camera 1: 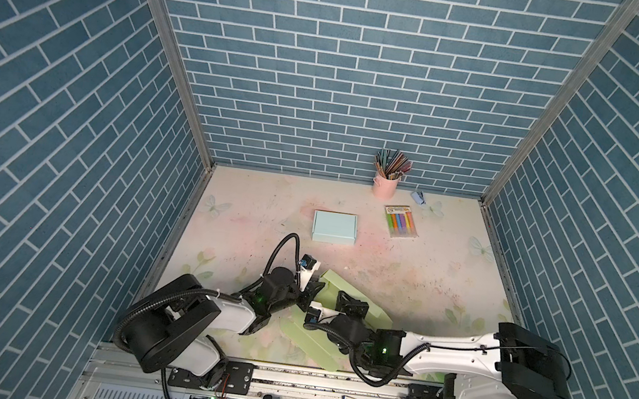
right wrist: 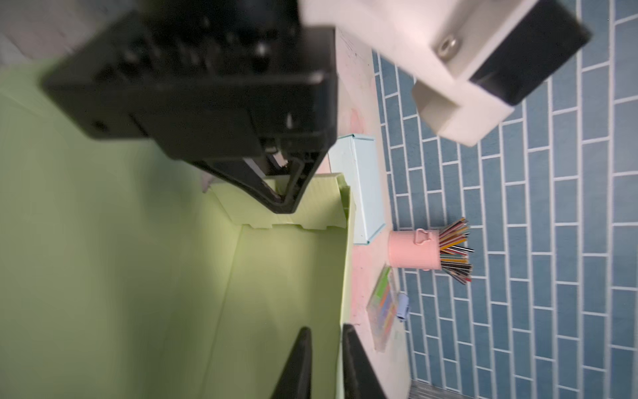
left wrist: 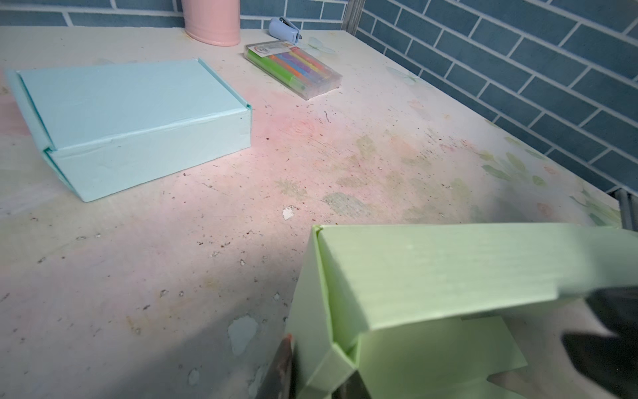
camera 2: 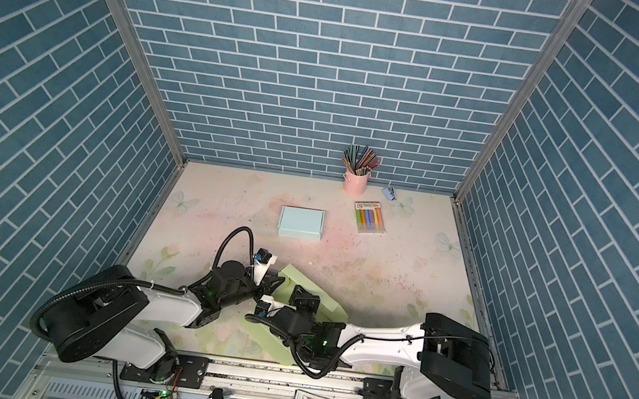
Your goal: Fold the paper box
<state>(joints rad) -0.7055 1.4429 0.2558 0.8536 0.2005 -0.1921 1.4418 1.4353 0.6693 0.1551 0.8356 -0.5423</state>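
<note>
Box (camera 1: 333, 285), green, half-built, lower centre in both top views.
Left pincer (right wrist: 283, 203) pinches its end wall; right pincer (right wrist: 326, 330) gapes narrowly astride the side wall: best keep both walls upright.

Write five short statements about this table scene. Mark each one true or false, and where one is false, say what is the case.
1. The blue box is closed. True.
2. The pink cup is empty. False: it holds coloured pencils.
3. The left gripper and right gripper are both at the green paper box. True.
4. The marker pack lies on the blue box. False: it lies on the table, apart from the box.
5. The green paper box is folded shut. False: its inside is open to view.
</note>
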